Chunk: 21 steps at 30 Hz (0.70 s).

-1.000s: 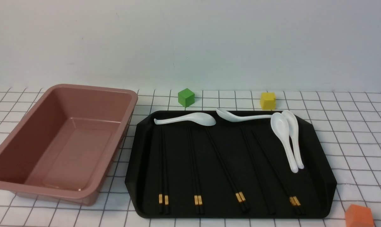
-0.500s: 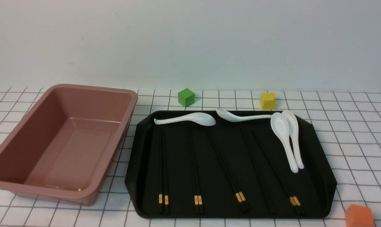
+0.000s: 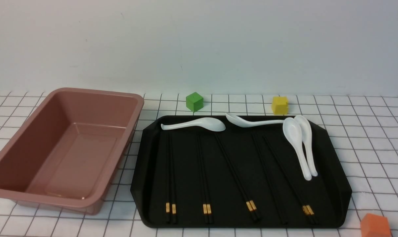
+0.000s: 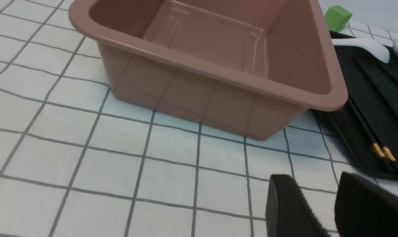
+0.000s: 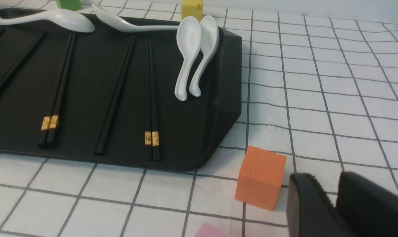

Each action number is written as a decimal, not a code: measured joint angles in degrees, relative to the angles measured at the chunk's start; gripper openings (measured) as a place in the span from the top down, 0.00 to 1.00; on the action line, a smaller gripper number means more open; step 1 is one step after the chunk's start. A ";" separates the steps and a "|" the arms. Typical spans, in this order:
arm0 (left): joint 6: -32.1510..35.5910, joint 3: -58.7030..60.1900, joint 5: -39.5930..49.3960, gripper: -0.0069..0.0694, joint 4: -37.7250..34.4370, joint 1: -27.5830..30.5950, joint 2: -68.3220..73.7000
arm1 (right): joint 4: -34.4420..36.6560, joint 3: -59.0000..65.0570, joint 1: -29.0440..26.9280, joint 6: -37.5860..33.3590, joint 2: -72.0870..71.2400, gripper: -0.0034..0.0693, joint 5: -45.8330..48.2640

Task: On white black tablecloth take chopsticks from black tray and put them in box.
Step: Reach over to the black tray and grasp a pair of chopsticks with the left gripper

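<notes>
- All the chopsticks (image 3: pixel 203 177) lying on the tray (image 3: pixel 337 184): four pairs plus what looks like a single stick, gold bands toward the near rim.
- At the tray's far end: four white spoons (image 3: pixel 199 124), no part of the job.
- Just left of the tray, on the checked cloth (image 3: pixel 366 138) over the table: the box (image 3: pixel 27 148), with nothing inside.
- Reads as not begun; leaves every stick to lift and carry across.
- Nothing in the left fingers (image 4: pixel 284 207): set apart, low over the cloth by the box's corner.
- Nothing in the right fingers (image 5: pixel 310 204) either, beside an orange cube (image 5: pixel 259 177); only a small gap between them, so part open, not closed.
</notes>
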 joint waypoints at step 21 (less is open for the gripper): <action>-28.82 0.00 -0.22 0.60 -53.36 0.00 0.00 | 0.00 0.00 0.00 0.00 0.00 0.72 0.00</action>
